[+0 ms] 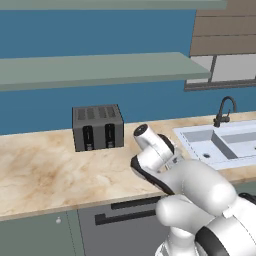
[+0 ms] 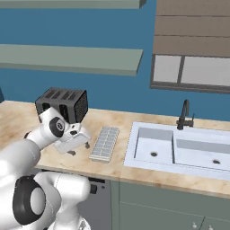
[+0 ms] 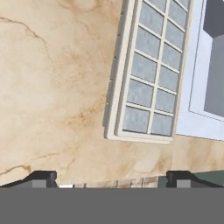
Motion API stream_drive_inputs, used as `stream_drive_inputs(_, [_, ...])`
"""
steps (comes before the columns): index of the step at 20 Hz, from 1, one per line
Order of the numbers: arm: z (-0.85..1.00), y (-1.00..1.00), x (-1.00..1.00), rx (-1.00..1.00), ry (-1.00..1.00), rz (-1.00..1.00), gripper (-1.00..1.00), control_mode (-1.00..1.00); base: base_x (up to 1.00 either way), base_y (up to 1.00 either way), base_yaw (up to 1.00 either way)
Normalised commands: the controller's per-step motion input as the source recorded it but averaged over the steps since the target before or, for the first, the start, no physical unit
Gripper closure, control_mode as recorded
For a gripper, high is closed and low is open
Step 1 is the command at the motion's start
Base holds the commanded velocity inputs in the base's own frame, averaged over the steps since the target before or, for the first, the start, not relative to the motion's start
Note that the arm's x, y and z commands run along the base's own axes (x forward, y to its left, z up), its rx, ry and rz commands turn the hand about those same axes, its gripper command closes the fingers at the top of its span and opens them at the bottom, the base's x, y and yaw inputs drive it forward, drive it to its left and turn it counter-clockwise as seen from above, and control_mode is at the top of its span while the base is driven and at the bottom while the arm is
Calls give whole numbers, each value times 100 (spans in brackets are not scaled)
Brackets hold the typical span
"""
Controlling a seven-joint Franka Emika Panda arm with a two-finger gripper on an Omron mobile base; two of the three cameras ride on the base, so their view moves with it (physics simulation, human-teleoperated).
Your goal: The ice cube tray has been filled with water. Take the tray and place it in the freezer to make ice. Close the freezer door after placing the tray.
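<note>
Fingertips (image 3: 42,178) of the gripper (image 3: 111,179) stand wide apart at the near edge of the hand view, holding nothing, above bare counter (image 3: 52,87). Just ahead lies the tray (image 3: 151,70), flat on the marble, between the gripper and the sink (image 3: 210,65), its long side running close along the sink's rim. In the right base view the gripper (image 2: 72,146) hovers just left of the tray (image 2: 104,143).

With its cells full of water, the tray will likely be light but easy to spill, so it wants to stay level. It looks stiff and smooth. Pinching across the narrow width near the middle seems safest.

Beyond stands a dark toaster (image 2: 63,104), with shelves (image 2: 72,58) on a blue wall (image 2: 112,90) and a black tap (image 2: 184,116) behind the sink.
</note>
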Motion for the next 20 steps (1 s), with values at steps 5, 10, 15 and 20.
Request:
stream_drive_inputs(5, [-7,0,28,0,0,-6,-100,-100,0,0,0])
stream_drive_inputs(10, [0,-2,24,0,1,-5,-100,-100,0,0,0])
stream_drive_inputs(15, [0,0,27,0,4,-1,-100,-100,0,0,0])
stream_drive_inputs(20, [-7,0,25,-1,0,0,-100,-100,0,0,0])
